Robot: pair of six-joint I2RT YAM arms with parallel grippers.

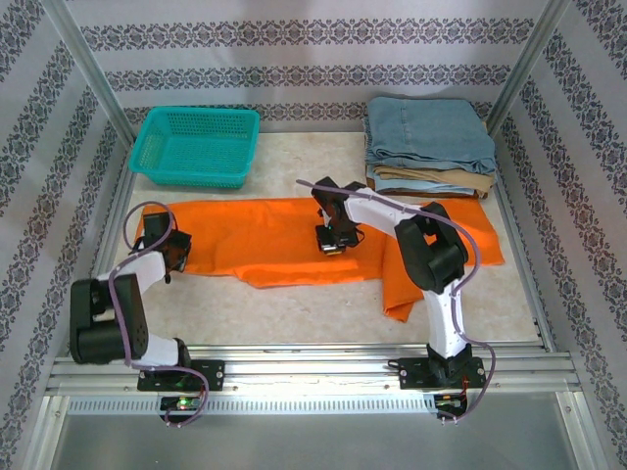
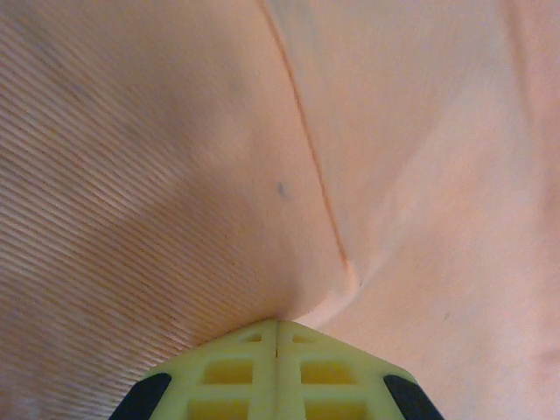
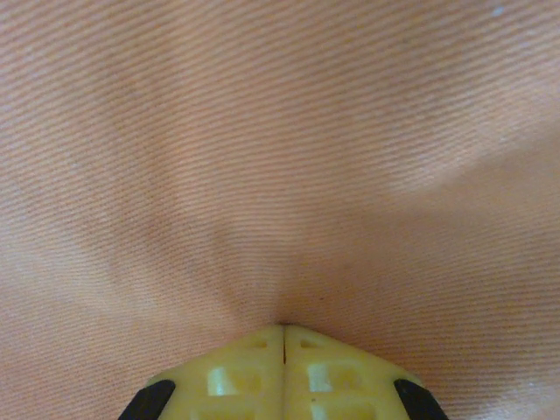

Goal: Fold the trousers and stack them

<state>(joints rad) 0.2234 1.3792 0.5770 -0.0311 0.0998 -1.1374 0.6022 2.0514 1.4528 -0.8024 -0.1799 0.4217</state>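
Fold barely begun: 2 grips taken, no fold made.
Trousers (image 1: 265, 235) lie spread across mid-table. The left gripper (image 1: 176, 257) is pinching their left end and the right gripper (image 1: 331, 247) their middle. Folding and stacking on the far-right pile (image 1: 431, 147) remain.

Teal basket (image 1: 191, 174) far L, folded blue denim (image 1: 429, 132) on tan pair (image 1: 431, 180) far R, pale table (image 1: 294, 313)

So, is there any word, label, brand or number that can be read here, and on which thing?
None can be read. The orange trousers, the teal basket and the folded denim pile show no lettering; the walls bear only an ornamental pattern, no letters.
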